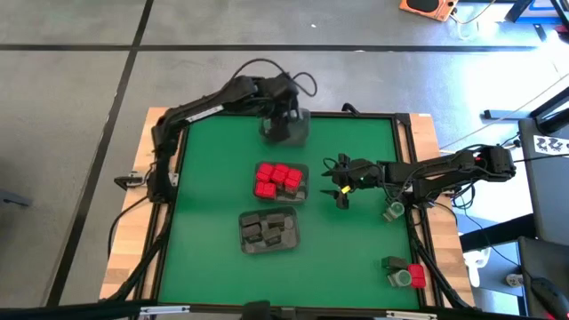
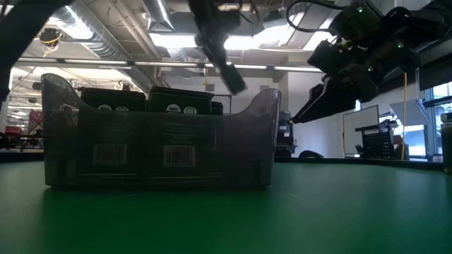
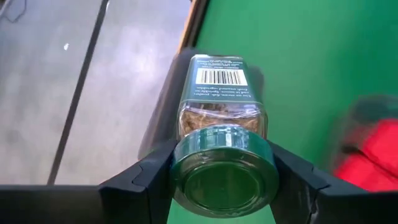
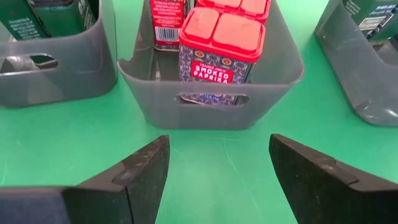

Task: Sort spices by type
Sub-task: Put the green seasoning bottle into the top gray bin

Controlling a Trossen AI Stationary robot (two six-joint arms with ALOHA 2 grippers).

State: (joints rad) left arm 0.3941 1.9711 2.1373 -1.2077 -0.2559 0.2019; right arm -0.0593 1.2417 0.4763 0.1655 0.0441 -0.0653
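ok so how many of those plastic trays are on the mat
3. The far tray sits at the green mat's back edge, the middle tray holds red tins, the near tray holds dark blocks. None seems hidden.

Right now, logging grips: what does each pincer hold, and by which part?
Left pincer clamps a green-lidded jar by its lid. Right pincer is open, holding nothing.

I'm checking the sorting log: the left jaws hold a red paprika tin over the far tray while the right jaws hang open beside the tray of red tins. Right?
Not quite. The left gripper is shut on a green-lidded jar, not a red tin; the left wrist view shows it. The rest holds: it is over the far tray, and the right gripper hangs open beside the tray of red tins.
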